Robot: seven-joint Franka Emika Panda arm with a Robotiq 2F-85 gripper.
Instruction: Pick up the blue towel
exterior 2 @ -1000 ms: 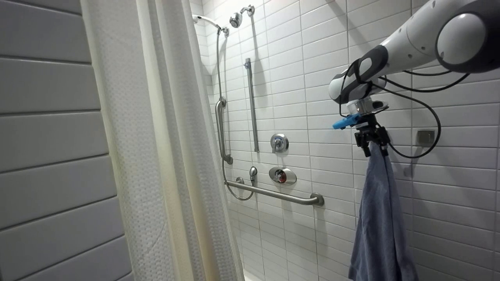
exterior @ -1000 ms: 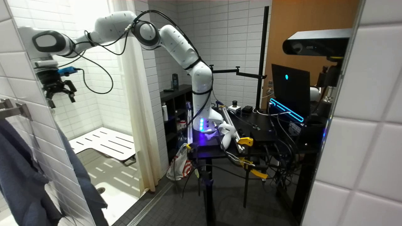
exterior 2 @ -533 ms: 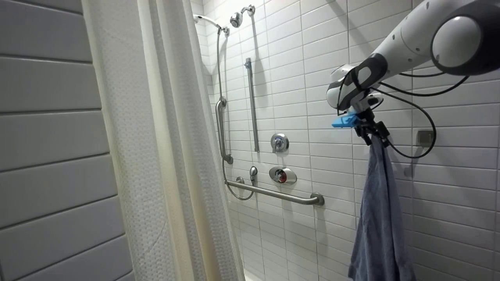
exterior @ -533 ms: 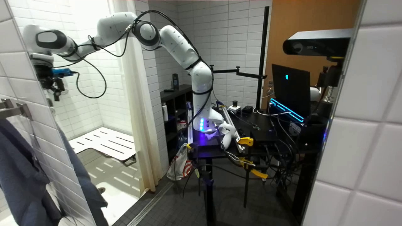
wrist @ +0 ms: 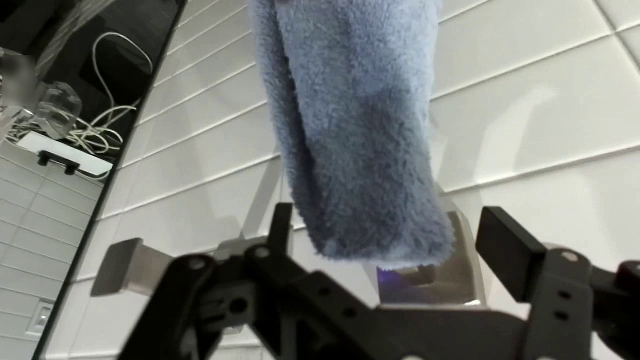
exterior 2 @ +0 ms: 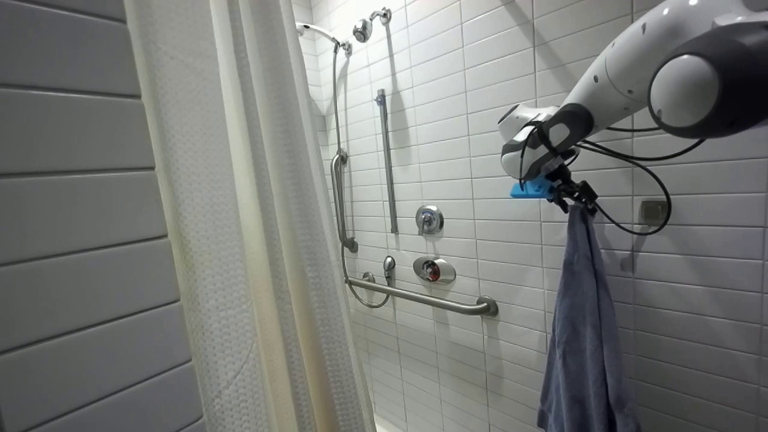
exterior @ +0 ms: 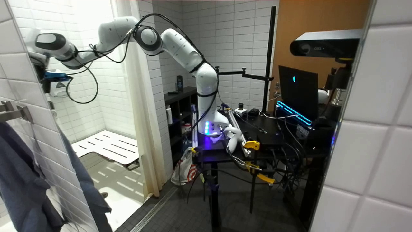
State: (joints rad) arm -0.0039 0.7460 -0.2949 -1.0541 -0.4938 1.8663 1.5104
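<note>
Count one claw [wrist: 389, 232], widely opened, gripping nothing; two fingers [wrist: 506, 252]; between them, one blue towel [wrist: 360, 150], hanging before the tiled wall [wrist: 530, 30]. See the claw more tilted than one second ago.

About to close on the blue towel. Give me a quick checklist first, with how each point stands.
1. Tool open: ok, fingers apart.
2. Blue towel lined up between the fingers: ok in the wrist view.
3. Fingers reaching far enough over the towel: cannot tell, depth is unclear.
4. Towel free of the metal wall hook: not ok, it appears hung there.
5. Black cable clear of the towel: cannot tell.
</note>
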